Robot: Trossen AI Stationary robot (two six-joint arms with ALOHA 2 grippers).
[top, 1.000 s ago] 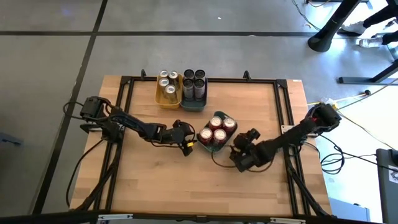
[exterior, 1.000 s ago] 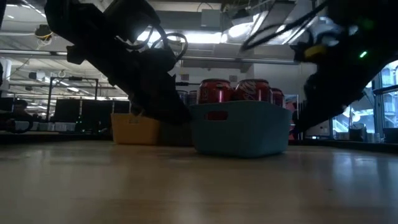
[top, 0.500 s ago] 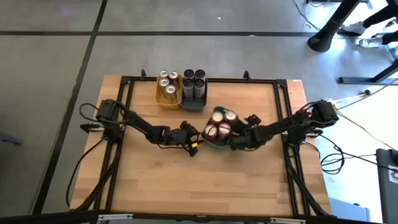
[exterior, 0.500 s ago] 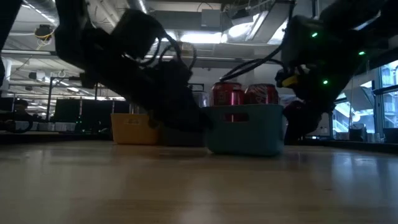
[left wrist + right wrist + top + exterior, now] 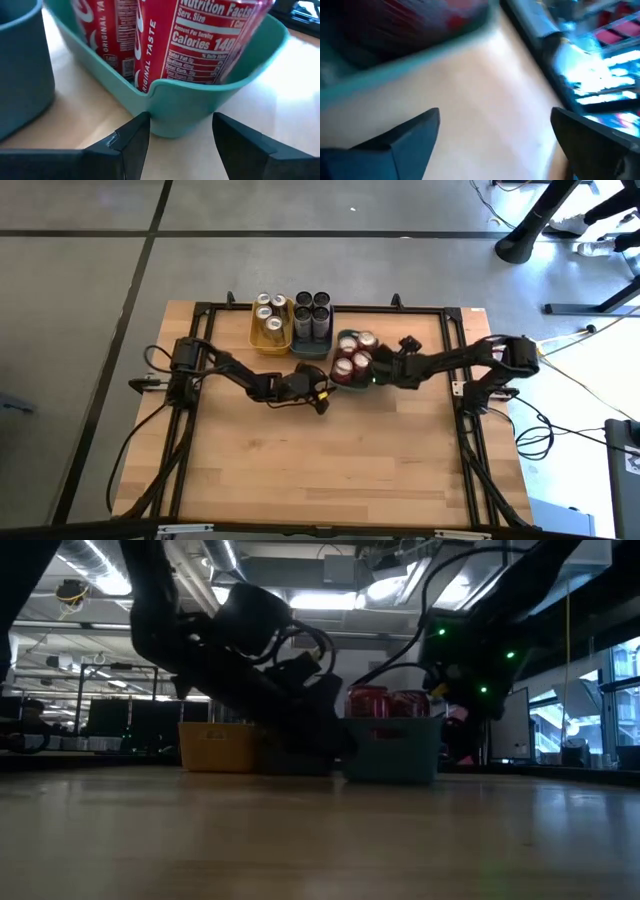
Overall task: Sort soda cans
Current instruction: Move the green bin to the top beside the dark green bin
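Four red soda cans (image 5: 349, 358) stand upright in a teal tray (image 5: 200, 107) near the middle of the wooden surface (image 5: 330, 470), just beside a darker teal tray (image 5: 311, 345) of dark grey-black cans (image 5: 311, 310). Next to that, at the far edge, a yellow tray (image 5: 272, 338) holds the gold-yellow cans (image 5: 269, 312).

The left tool (image 5: 177, 137) sits low against the red cans' tray; its two dark fingers (image 5: 132, 140) stand partly apart on either side of the tray's rounded corner, and whether they press the wall I cannot tell. The right tool (image 5: 385, 370) is at the opposite side of the same tray, fingers spread wide with only bare wood between them — nothing held. The tray is thus hemmed in by both arms and by the darker tray behind it.

A black frame (image 5: 455, 370) borders the surface. Beyond lies grey floor (image 5: 80, 270); in the low view, a dim hall with ceiling lights (image 5: 100, 560) and windows (image 5: 610, 690) — cables (image 5: 540, 435) trail at the right.
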